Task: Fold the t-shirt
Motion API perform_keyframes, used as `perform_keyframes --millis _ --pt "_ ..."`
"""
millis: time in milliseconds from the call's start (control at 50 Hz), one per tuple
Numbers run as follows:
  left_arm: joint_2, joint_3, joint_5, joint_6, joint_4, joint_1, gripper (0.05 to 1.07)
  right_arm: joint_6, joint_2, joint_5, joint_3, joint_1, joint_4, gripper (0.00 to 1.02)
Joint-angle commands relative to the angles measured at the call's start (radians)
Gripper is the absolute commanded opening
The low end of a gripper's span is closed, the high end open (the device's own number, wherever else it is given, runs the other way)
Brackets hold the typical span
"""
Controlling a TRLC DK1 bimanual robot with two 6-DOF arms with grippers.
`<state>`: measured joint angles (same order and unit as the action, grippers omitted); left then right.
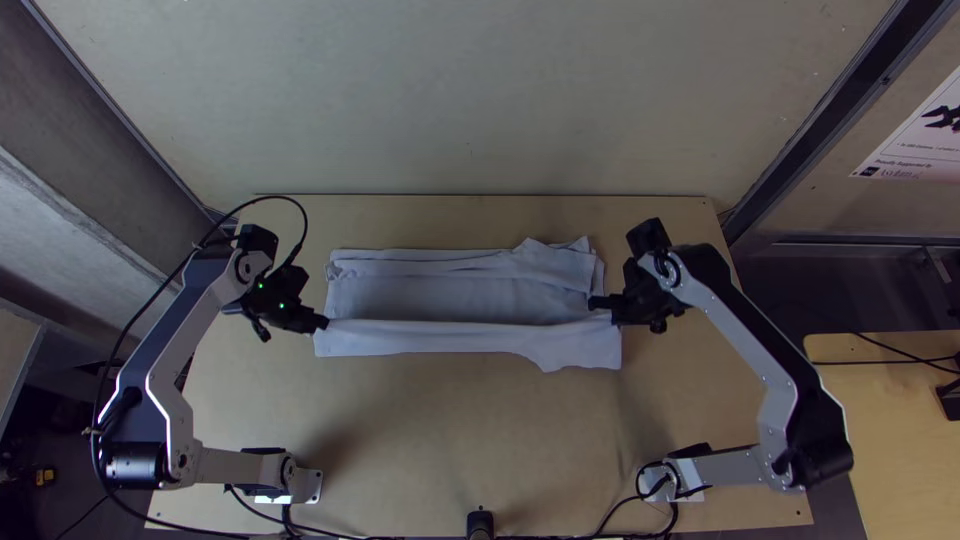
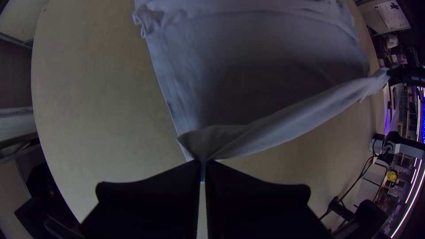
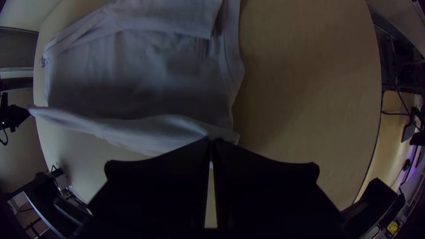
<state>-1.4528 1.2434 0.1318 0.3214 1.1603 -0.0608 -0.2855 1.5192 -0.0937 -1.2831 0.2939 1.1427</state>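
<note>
The pale t-shirt (image 1: 450, 295) lies as a long strip across the table, its far edge folded over in a band with a rumpled part at the right. Its near edge is lifted between the two grippers. My left gripper (image 1: 322, 322) is shut on the near left corner; in the left wrist view the fingers of that gripper (image 2: 203, 163) pinch the cloth (image 2: 265, 128). On the near right part, my right gripper (image 1: 600, 303) is shut too, and in the right wrist view this gripper (image 3: 211, 142) pinches the cloth (image 3: 155, 128).
Bare wooden table (image 1: 450, 430) lies in front of the shirt, with a strip of it behind. A small black object (image 1: 480, 523) stands at the near edge between the arm bases. Black cables run along that edge and beside the left arm.
</note>
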Motion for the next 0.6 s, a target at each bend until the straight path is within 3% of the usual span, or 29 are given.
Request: perform_keyframes --millis 0,580 --pt "-0.057 0.079 0.008 -0.005 0.006 0.001 0.08 0.026 0.076 0.018 -0.084 -0.022 0.012 0.03" --pt "-0.356 0.373 0.008 0.004 -0.004 -0.008 0.08 0.074 0.470 0.038 -0.478 -0.091 -0.003 0.03"
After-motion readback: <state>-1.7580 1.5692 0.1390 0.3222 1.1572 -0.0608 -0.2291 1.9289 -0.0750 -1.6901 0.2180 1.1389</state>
